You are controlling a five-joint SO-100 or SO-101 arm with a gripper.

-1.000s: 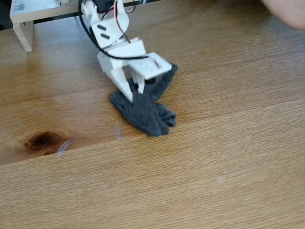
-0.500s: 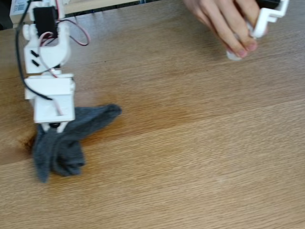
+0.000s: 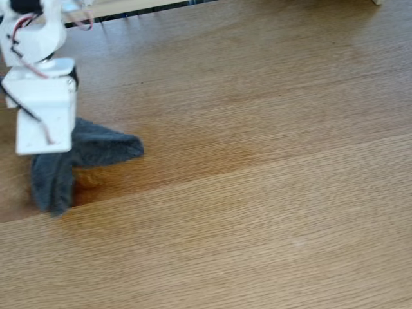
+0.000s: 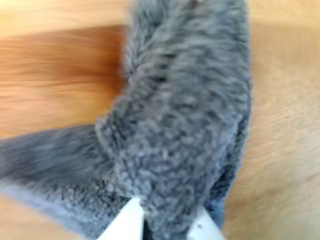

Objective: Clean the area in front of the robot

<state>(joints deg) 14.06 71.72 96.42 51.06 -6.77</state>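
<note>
I've got the jaws pinched tight on the grey cloth (image 4: 185,125) in the wrist view, dragging it at nine o'clock on the table (image 3: 270,212) under the robot (image 3: 42,109), so I reckon most of the wood remains to wipe.

Pale wooden frame edge (image 3: 122,6) runs along the far side in the fixed view, a dark gap in front of it. Soft, even daylight; faint sheen upper right.
</note>
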